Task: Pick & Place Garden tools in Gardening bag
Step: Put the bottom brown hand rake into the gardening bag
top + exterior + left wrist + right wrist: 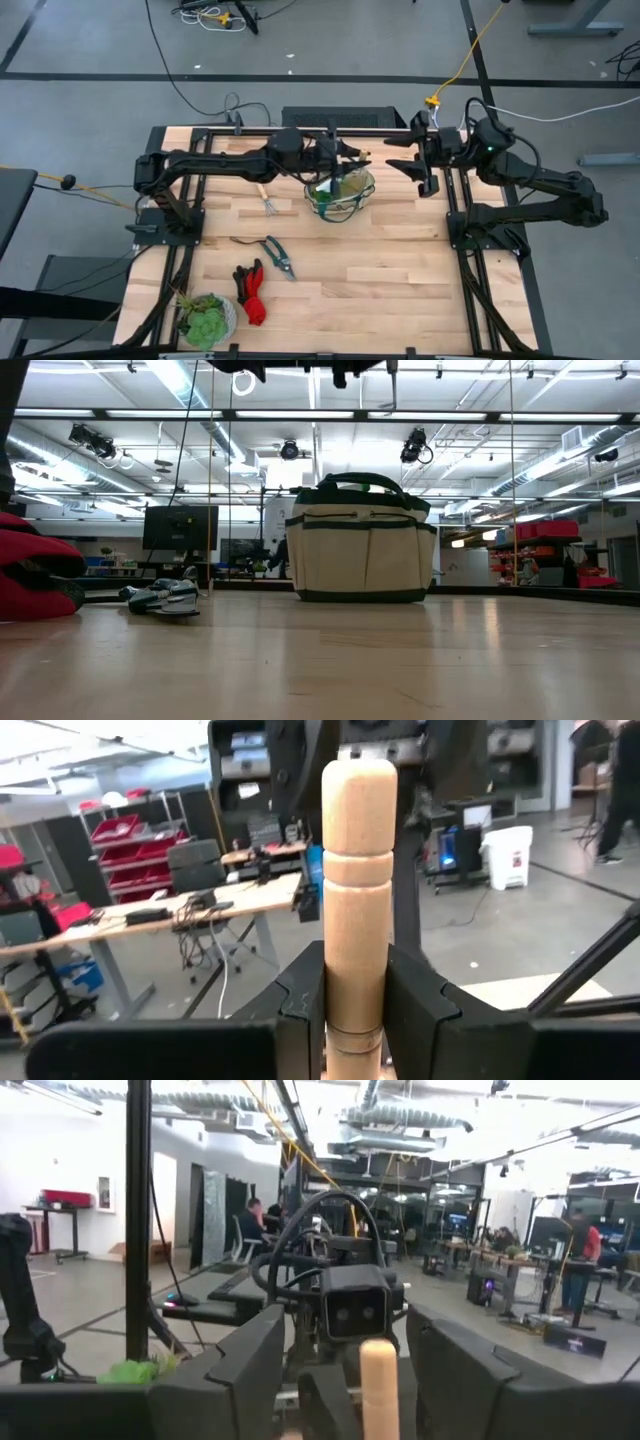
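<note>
Left gripper (340, 160) is over the gardening bag (341, 195), which stands near the tabletop's far edge, about midway along it. Left wrist view: its fingers (300, 1005) are clamped on an upright wooden handle (358, 870); the tool's head is out of sight there. High view shows the arm above the bag opening and the grip on the handle.

Right gripper (425, 165) waits near the far right corner, fingers (245, 1365) spread apart in its wrist view, which also catches the handle top (379, 1385).

On the tabletop: a hand fork (267, 199) beside the bag toward the left edge, pruning shears (277, 255) mid-left, gloves (251, 293) nearer the front edge, potted plant (205, 320) at the front left corner. Low view shows the bag's pockets (362, 555), shears (165, 599) and a glove (35, 575).
</note>
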Robot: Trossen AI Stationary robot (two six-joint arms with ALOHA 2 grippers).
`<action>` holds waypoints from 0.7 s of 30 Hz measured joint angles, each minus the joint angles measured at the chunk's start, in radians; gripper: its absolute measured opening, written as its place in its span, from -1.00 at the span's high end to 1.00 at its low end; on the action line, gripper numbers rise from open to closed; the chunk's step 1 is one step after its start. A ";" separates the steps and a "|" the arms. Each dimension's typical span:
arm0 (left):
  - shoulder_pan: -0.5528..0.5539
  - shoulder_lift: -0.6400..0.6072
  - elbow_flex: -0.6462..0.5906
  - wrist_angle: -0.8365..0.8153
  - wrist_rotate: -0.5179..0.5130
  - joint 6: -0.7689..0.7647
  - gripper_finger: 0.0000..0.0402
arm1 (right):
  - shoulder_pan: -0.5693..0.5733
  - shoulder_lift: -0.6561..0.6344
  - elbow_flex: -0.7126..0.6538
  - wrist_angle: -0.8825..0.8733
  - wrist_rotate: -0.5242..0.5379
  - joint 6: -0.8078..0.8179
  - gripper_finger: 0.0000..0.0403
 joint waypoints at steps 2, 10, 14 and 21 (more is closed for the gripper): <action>0.003 0.021 0.000 0.013 -0.002 -0.001 0.61 | 0.000 0.000 0.000 -0.015 0.000 -0.011 -0.02; 0.022 0.117 -0.002 0.088 -0.016 -0.023 0.61 | 0.000 0.000 0.000 -0.068 0.001 -0.040 0.03; 0.026 0.150 -0.002 0.097 -0.039 -0.026 0.61 | 0.000 0.000 0.000 -0.074 0.000 -0.041 0.04; 0.039 0.200 -0.001 0.097 -0.077 -0.019 0.61 | 0.000 0.000 0.000 -0.078 -0.002 -0.041 0.04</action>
